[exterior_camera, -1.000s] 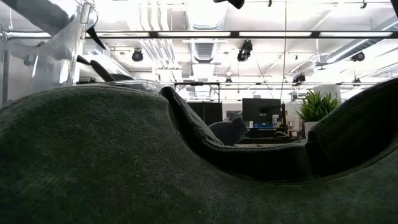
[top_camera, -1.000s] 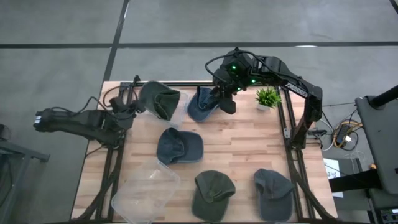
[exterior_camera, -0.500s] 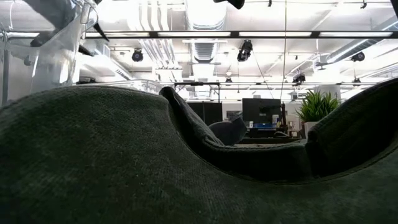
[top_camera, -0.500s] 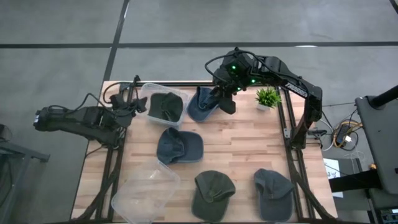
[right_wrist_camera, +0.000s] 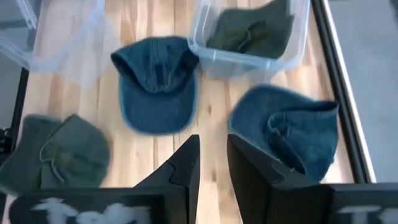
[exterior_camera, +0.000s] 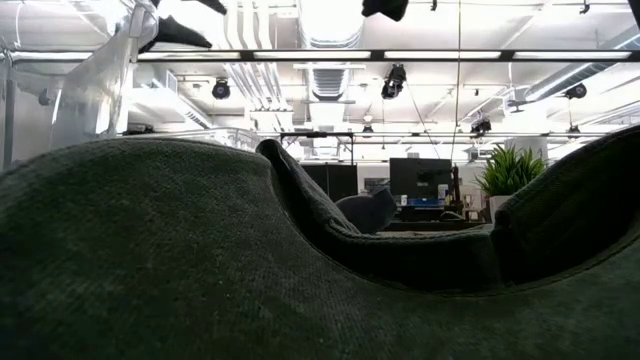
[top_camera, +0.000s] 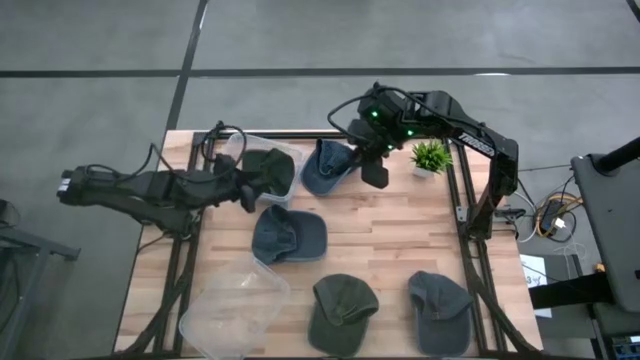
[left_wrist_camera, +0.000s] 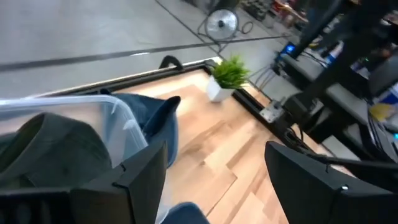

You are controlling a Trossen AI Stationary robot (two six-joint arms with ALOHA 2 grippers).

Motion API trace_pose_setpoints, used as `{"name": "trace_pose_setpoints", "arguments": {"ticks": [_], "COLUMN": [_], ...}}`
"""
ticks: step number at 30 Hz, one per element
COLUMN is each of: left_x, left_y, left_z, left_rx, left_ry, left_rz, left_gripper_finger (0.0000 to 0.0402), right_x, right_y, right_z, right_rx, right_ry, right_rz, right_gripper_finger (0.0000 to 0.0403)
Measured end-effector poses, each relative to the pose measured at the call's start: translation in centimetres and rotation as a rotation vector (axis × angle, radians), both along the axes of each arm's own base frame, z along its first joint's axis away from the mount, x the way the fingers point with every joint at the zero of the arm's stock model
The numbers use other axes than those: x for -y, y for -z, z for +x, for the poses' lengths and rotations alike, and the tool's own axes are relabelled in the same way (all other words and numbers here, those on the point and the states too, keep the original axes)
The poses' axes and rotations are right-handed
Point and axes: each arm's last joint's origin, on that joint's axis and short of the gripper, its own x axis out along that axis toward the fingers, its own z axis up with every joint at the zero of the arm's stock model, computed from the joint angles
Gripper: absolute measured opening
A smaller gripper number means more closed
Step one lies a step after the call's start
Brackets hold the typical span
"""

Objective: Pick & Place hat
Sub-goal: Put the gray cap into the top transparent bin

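Note:
A dark green hat (top_camera: 268, 172) lies inside a clear bin (top_camera: 283, 152) at the table's far side; the left wrist view shows the hat (left_wrist_camera: 50, 149) behind the bin's wall (left_wrist_camera: 118, 118). My left gripper (top_camera: 248, 192) (left_wrist_camera: 214, 168) is open, just near-left of that bin, holding nothing. A blue hat (top_camera: 325, 168) (right_wrist_camera: 286, 124) lies crumpled on the wood right of the bin. My right gripper (top_camera: 375, 175) (right_wrist_camera: 212, 140) hovers right of the blue hat. Its fingers are empty, with a narrow gap between them.
A second blue hat (top_camera: 288, 235) lies mid-table. A green hat (top_camera: 342, 310) and a grey-blue hat (top_camera: 440, 310) lie near the near edge, where the green one fills the low view (exterior_camera: 200, 260). An empty clear bin (top_camera: 235, 300) sits near-left, a small plant (top_camera: 430, 157) far-right.
My left gripper has reached from the table's left edge toward the right, ending beside the bin. The bin with the green hat, tilted a second ago, now sits flat. My right gripper has moved off the blue hat toward the right and near; the hat stays on the table.

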Motion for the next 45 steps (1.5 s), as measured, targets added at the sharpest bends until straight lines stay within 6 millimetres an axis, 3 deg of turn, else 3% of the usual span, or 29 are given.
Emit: {"name": "trace_pose_setpoints", "arguments": {"ticks": [7, 11, 15, 21, 25, 30, 38, 42, 45], "left_x": [0.9, 0.8, 0.7, 0.7, 0.7, 0.7, 0.7, 0.7, 0.7], "left_y": [0.8, 0.5, 0.4, 0.5, 0.5, 0.5, 0.6, 0.7, 0.7], "left_z": [-0.3, -0.8, -1.1, -1.2, -1.2, -1.2, -1.2, -1.3, -1.3], "left_rx": [-0.074, -0.062, -0.06, -0.08, -0.085, -0.086, -0.098, -0.102, -0.102], "left_ry": [0.053, 0.047, 0.041, 0.045, 0.041, 0.041, 0.042, 0.042, 0.042], "left_rz": [0.017, 0.02, 0.042, 0.06, 0.064, 0.064, 0.067, 0.067, 0.067], "left_gripper_finger": [0.0263, 0.0263, 0.0263, 0.0263, 0.0263, 0.0263, 0.0263, 0.0263, 0.0263], "right_x": [-1.2, -1.8, -2.8, -5.1, -6.6, -8.3, -10.7, -11.7, -12.6], "right_y": [-0.7, -0.4, -0.1, 2.7, 5.4, 8.8, 14.0, 15.4, 15.3], "right_z": [-2.0, -4.5, -7.8, -11.8, -13.5, -13.8, -12.0, -11.3, -10.6], "right_rx": [-0.019, -0.037, 0.109, 0.318, 0.403, 0.491, 0.487, 0.409, 0.416], "right_ry": [-0.015, 0.015, 0.073, 0.104, 0.091, 0.048, -0.024, -0.019, -0.06], "right_rz": [0.011, 0.034, 0.053, 0.132, 0.208, 0.31, 0.429, 0.47, 0.483], "right_gripper_finger": [0.007, 0.0076, 0.008, 0.0072, 0.0068, 0.007, 0.0064, 0.0063, 0.0063]}}
